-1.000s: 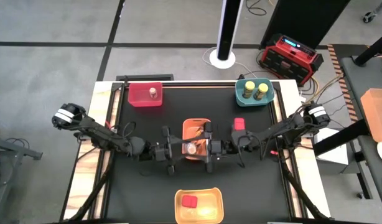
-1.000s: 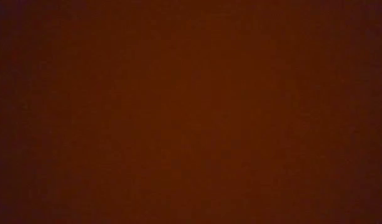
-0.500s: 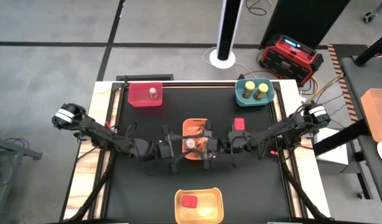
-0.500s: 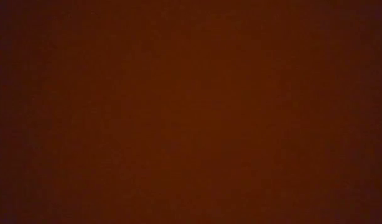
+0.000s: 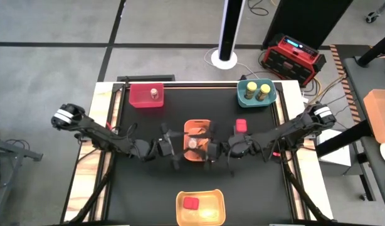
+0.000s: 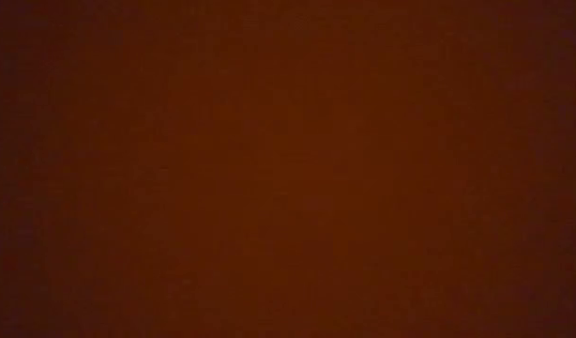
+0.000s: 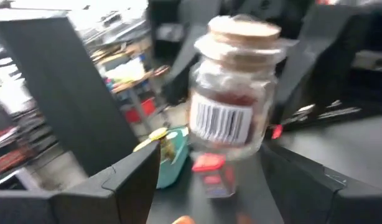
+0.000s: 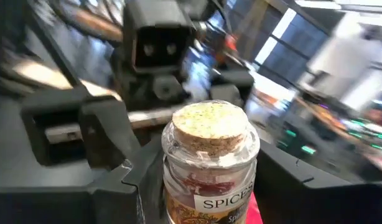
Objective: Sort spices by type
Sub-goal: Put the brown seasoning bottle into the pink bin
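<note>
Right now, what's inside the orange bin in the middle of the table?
Orange bin: one small cork-lidded jar shows between the left gripper and right gripper. Both reach over the bin, hiding its near part, so anything lying under them can't be seen.

A black-topped table (image 5: pixel 148 188) with pale wooden side edges is seen from above, carrying four bins. A red bin (image 5: pixel 146 95) is placed at the far left corner and a teal bin (image 5: pixel 256 93) at the far right corner, an orange bin (image 5: pixel 197 139) stands at the centre, and a yellow bin (image 5: pixel 200 207) sits at the near edge. One red cube box (image 5: pixel 241 125) rests directly on the black surface, just right of the orange bin and apart from it.
</note>
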`<state>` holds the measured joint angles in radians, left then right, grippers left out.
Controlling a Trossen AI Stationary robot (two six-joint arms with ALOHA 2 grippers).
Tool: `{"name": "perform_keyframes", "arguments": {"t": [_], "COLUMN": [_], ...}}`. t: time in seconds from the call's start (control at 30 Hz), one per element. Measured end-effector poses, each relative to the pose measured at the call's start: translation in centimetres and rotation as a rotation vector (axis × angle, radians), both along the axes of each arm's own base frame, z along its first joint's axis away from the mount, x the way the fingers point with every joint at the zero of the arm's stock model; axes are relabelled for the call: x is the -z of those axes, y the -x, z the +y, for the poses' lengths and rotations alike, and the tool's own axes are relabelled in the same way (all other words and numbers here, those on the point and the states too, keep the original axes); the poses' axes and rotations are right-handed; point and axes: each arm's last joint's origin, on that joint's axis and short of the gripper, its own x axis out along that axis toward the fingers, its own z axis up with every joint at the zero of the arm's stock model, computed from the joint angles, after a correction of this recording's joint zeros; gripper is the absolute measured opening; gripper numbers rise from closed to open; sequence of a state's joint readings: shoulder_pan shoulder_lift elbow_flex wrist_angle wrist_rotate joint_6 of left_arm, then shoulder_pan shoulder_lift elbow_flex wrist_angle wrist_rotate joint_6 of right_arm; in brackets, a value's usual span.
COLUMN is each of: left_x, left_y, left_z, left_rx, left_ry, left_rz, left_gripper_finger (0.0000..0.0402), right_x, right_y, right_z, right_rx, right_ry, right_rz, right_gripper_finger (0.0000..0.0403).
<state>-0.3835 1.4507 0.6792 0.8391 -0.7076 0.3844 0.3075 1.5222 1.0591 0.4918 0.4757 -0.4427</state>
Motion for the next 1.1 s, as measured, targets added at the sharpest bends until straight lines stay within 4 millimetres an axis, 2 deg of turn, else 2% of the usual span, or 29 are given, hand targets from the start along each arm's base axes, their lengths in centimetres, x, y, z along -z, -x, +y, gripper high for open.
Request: {"name": "perform_keyframes", "arguments": {"t": [0.1,0.3,0.4,0.53,0.77,0.93,1.1], "left_x": [0.2,0.5,0.2,-1.4,-2.4,-2.7,-3.2], "left_y": [0.3,0.4,0.3,-0.9,-4.0,-6.3,-7.7], "left_z": [0.1,0.1,0.1,-0.1,-1.4,-1.4,-1.3], "left_rx": [-0.077,-0.083,-0.083,-0.083,-0.061,-0.141,-0.233], "left_ry": [0.009,0.09,0.147,0.205,0.142,0.169,0.168], "left_rz": [0.032,0.036,0.008,-0.054,0.016,0.057,0.06], "left_gripper_finger": [0.0259,0.0259,0.0259,0.0259,0.0259,0.0259,0.0259], "right_x": [0.1,0.8,1.1,1.3,1.3,1.5,1.6], "right_y": [0.4,1.4,1.7,1.8,1.8,1.8,1.8], "right_z": [0.5,1.4,1.8,2.0,1.9,1.9,1.8], "right_rx": [0.146,0.414,0.43,0.426,0.428,0.444,0.438], "right_ry": [0.092,0.256,0.277,0.273,0.272,0.287,0.274], "right_rz": [0.089,0.233,0.256,0.256,0.257,0.269,0.269], "right_gripper_finger": [0.0185,0.0185,0.0185,0.0185,0.0185,0.0185,0.0185]}}
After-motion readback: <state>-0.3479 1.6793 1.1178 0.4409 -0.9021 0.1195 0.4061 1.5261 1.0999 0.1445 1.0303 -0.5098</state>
